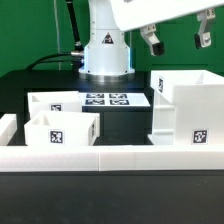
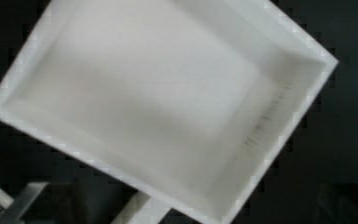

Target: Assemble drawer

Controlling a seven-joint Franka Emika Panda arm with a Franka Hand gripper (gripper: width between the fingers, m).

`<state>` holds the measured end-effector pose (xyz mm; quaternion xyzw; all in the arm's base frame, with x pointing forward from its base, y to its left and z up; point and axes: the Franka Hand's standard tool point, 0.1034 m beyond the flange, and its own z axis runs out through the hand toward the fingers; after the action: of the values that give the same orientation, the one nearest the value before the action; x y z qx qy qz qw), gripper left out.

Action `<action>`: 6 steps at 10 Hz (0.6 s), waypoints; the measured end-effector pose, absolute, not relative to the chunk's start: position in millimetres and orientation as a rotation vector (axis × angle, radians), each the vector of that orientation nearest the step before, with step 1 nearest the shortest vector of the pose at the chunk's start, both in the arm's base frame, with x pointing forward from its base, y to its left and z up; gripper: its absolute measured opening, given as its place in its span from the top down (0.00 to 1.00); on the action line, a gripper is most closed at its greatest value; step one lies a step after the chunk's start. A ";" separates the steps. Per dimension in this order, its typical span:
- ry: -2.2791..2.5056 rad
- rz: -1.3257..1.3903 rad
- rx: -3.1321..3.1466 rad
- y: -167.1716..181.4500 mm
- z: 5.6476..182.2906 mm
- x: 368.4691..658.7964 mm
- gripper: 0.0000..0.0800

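The tall white box shell (image 1: 190, 105) stands at the exterior view's right, with a tag on its front wall. My gripper (image 1: 177, 42) hangs above it, open and empty, its two fingers wide apart and clear of the shell's top edge. In the wrist view the shell's open white inside (image 2: 158, 95) fills most of the picture, seen tilted. Two smaller open-top trays with tags sit at the exterior view's left, one in front (image 1: 60, 130) and one behind it (image 1: 55, 100).
The marker board (image 1: 107, 100) lies on the black table in front of the robot's base (image 1: 105, 55). Low white border blocks (image 1: 110, 156) run along the front edge, and one more block (image 1: 6, 128) sits at the far left.
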<state>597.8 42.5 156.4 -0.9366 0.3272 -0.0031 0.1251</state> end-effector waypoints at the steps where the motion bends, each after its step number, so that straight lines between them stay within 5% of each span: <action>1: 0.883 -0.013 -2.759 26.0 155.4 596.6 0.19; 4: 0.755 -0.044 -2.818 -14.8 146.8 594.6 0.19; 6: 0.734 -0.083 -2.839 -43.4 123.9 590.3 0.19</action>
<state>590.3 -43.4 123.9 -0.9626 0.2487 -0.0283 0.1036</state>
